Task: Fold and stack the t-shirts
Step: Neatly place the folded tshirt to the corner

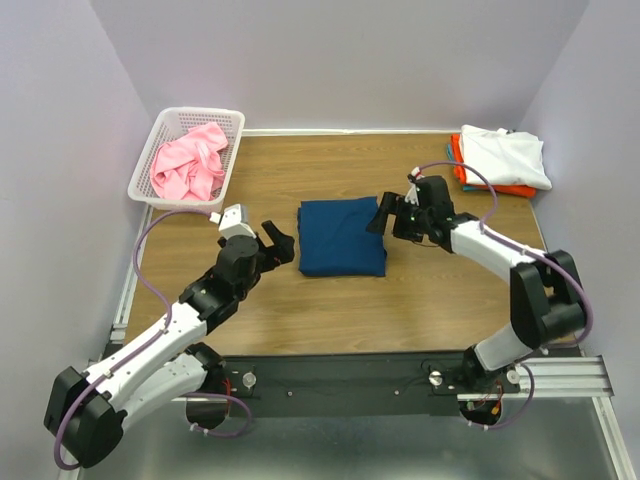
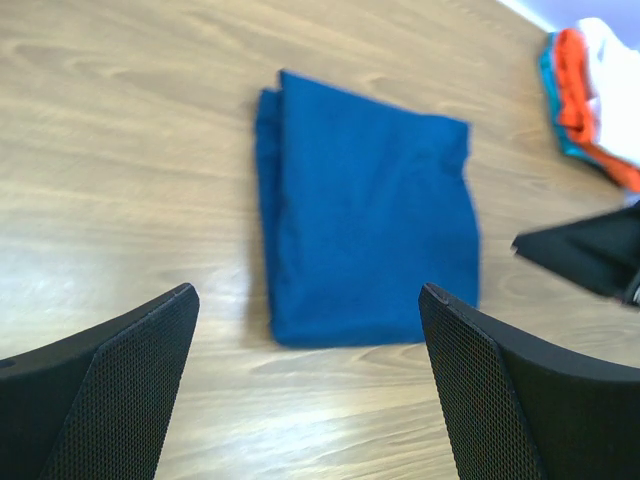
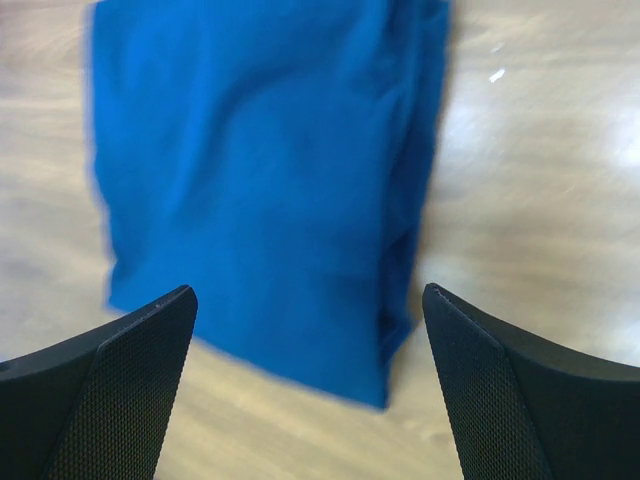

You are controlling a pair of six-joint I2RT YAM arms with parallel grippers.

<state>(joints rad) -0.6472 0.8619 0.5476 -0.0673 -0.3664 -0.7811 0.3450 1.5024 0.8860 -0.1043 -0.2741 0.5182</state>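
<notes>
A navy blue t-shirt [image 1: 342, 236] lies folded into a rectangle at the middle of the table, also seen as the blue t-shirt [image 2: 365, 230] and the blue t-shirt [image 3: 265, 170] in the wrist views. My left gripper [image 1: 279, 243] hangs open just left of it, nothing between its fingers. My right gripper [image 1: 385, 213] stands open at the shirt's right edge, empty too. A pink t-shirt [image 1: 188, 162] lies crumpled in the white basket [image 1: 232, 150]. At the back right sits a stack of folded t-shirts [image 1: 503, 158], white on top of orange and teal.
The white lattice basket stands at the table's back left corner. Pale grey walls close in the table on three sides. The folded stack [image 2: 596, 95] shows at the upper right of the left wrist view, with the right gripper's finger [image 2: 590, 250] beside it.
</notes>
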